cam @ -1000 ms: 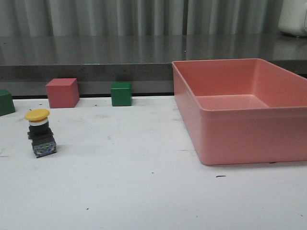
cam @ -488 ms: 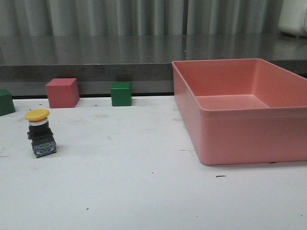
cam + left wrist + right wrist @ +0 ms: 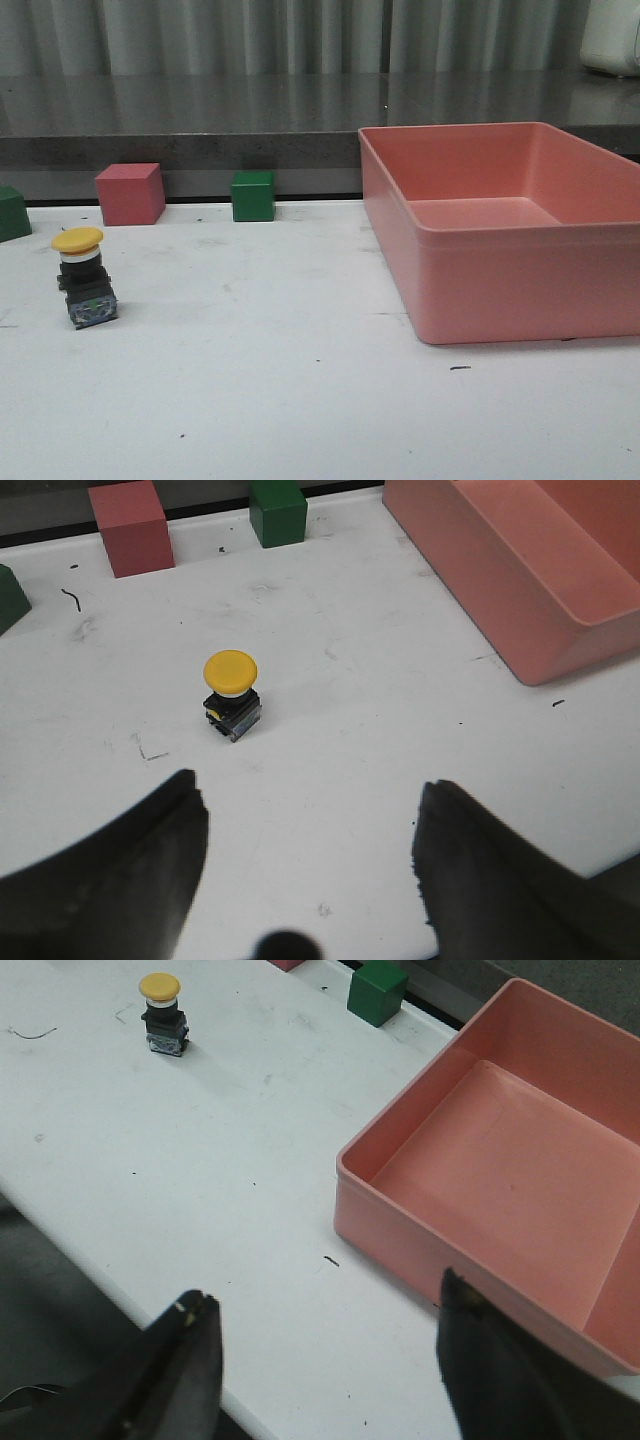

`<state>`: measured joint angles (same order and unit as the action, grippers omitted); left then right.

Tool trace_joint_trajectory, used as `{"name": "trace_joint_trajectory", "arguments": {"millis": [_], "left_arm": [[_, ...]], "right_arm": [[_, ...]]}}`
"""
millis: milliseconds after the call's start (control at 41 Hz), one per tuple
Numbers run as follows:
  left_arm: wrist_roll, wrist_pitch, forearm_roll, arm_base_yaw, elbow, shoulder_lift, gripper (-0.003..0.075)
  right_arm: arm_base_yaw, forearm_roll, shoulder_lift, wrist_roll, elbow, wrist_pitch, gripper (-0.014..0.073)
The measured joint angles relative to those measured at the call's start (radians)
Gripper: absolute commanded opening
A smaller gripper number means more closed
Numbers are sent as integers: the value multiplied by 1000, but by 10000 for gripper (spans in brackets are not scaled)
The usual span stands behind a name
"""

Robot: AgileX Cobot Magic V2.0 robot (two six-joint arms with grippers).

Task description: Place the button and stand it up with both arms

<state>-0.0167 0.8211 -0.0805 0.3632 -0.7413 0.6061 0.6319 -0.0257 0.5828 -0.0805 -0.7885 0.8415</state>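
Already upright, the push button [image 3: 231, 694] stands untouched.
Ahead of the left gripper [image 3: 310, 855], jaws wide and empty; right gripper [image 3: 325, 1360] likewise; probably only retreat remains.

A lab-style test bench: a scuffed white table [image 3: 300, 400] carries a pink plastic bin [image 3: 500, 290], with a pink block [image 3: 130, 193] and green block [image 3: 252, 196] left of the bin, before a grey corrugated wall [image 3: 250, 35].
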Motion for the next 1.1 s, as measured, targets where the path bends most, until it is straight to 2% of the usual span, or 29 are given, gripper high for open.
{"name": "trace_joint_trajectory", "arguments": {"millis": [98, 195, 244, 1098], "left_arm": [[0, 2, 0, 0, 0, 0, 141], [0, 4, 0, 0, 0, 0, 23], [0, 5, 0, 0, 0, 0, -18], [0, -17, -1, -11, 31, -33, -20]], "right_arm": [[0, 0, 0, 0, 0, 0, 71], [0, 0, 0, 0, 0, 0, -64], [0, 0, 0, 0, 0, 0, -63], [0, 0, 0, -2, 0, 0, -68]]}}
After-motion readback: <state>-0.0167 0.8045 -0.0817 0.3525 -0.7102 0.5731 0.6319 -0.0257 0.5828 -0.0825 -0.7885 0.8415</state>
